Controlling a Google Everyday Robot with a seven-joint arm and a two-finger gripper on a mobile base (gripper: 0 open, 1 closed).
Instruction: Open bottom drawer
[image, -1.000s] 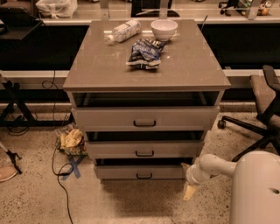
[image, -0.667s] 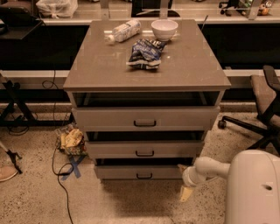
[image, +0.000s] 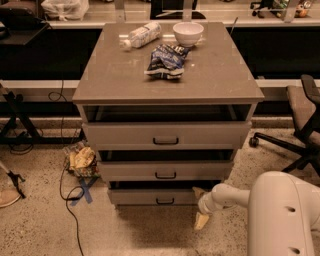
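Observation:
The bottom drawer (image: 150, 197) is the lowest of three grey-beige fronts in the cabinet, with a small black bar handle (image: 164, 201). It stands slightly pulled out, with a dark gap above its front. The middle drawer (image: 165, 171) and top drawer (image: 166, 135) also stand out a little. My gripper (image: 201, 209) is low at the right end of the bottom drawer front, at the end of my white arm (image: 235, 195). One pale finger (image: 202, 220) points down toward the floor and another (image: 199, 191) lies against the drawer's right end.
On the cabinet top (image: 220, 75) lie a plastic bottle (image: 141, 36), a white bowl (image: 188, 33) and a chip bag (image: 165, 59). A crumpled bag (image: 82, 160) and a cable (image: 67, 200) lie on the floor at left. An office chair (image: 300, 125) stands at right.
My arm has shifted a little to the left, bringing the gripper closer to the bottom drawer's handle. The drawers look unchanged.

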